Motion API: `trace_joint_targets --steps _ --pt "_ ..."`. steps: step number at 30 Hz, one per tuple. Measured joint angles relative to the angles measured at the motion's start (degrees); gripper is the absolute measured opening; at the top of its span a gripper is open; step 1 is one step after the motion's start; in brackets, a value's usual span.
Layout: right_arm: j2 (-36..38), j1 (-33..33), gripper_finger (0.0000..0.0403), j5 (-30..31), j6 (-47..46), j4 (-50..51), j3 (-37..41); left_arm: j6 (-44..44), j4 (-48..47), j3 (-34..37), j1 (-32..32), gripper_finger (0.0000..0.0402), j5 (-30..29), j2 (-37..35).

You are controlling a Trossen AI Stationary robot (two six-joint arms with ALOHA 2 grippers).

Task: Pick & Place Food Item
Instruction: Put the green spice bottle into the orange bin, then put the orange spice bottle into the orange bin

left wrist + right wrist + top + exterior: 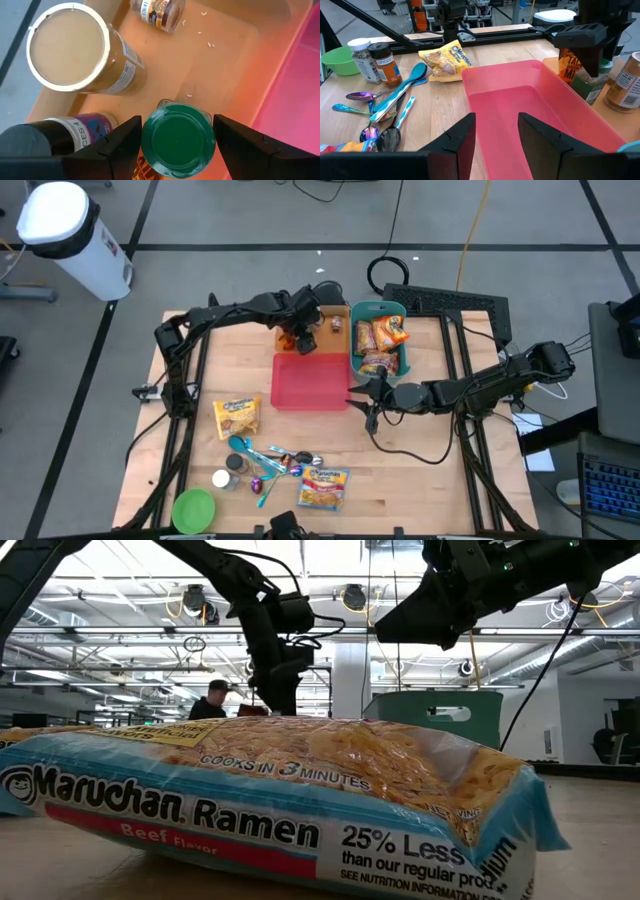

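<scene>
A jar with a green lid (177,140) and a green label stands upright in the orange bin (322,330) at the table's far middle. My left gripper (300,340) is over it, slanting down. Its two fingers (120,145) stand close on either side of the lid. Beside it in the bin are a white-lidded jar (67,47), a dark-capped spice jar (65,132) and a small jar lying on its side (160,11). My right gripper (365,400) hovers open at the right side of the pink tray (310,383), with nothing between its fingers (465,140). My left gripper comes at the jar from above and slanting, one finger on each side of the green lid's rim (145,135). I cannot tell whether the fingers touch the rim. The jar stands upright in the orange bin.
A teal bin (378,340) with ramen packets stands right of the orange bin. Ramen packets (237,417) (322,488), several spoons (270,460), two spice jars (232,470) and a green bowl (193,510) lie on the table's near left. A person shows far behind in the low view.
</scene>
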State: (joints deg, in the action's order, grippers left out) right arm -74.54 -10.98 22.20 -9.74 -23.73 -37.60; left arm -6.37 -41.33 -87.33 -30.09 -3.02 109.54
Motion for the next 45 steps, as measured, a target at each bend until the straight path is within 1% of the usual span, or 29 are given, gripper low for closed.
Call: trace_joint_targets --steps 4,10,12,16,24,28,30,34,37,40,45 --pt "0.0 0.0 0.0141 0.0 0.0 0.0 0.0 -1.5 0.0 0.0 0.4 0.0256 -2.2 -0.3" --pt "0.0 0.0 0.0141 0.0 -0.1 0.0 0.0 0.4 -0.4 0.0 0.6 0.0257 -9.3 -2.4" --pt "0.0 0.0 0.0141 0.0 -0.1 0.0 0.0 1.4 -0.4 0.0 0.6 0.0257 -9.7 -2.9" --pt "0.0 0.0 0.0141 0.0 -0.1 -0.1 0.0 2.2 -0.5 -0.1 0.9 0.0257 -8.7 -3.6" --pt "0.0 0.0 0.0141 0.0 -0.1 0.0 0.0 2.1 -2.3 -0.1 2.1 0.0257 -8.6 -3.9" --pt "0.0 0.0 0.0141 0.0 -0.1 0.0 0.0 0.9 -7.1 -0.1 2.9 0.0257 -6.5 -6.8" --pt "0.0 0.0 0.0141 0.0 -0.1 0.1 0.0 1.4 -9.6 -0.1 3.4 0.0258 -4.0 -9.5" --pt "0.0 0.0 0.0141 0.0 -0.1 0.4 0.0 4.1 -12.8 -0.1 5.0 0.0258 3.6 -16.5" --pt "0.0 0.0 0.0141 0.0 -0.1 0.4 0.0 5.6 -16.5 -0.1 7.9 0.0258 7.6 -21.4" --pt "0.0 0.0 0.0141 0.0 -0.1 0.5 0.0 8.5 -24.0 -0.1 11.9 0.0258 8.0 -24.8" --pt "0.0 0.0 0.0141 0.0 -0.1 0.4 0.0 19.2 -38.2 -0.1 20.5 0.0257 7.5 -27.8"
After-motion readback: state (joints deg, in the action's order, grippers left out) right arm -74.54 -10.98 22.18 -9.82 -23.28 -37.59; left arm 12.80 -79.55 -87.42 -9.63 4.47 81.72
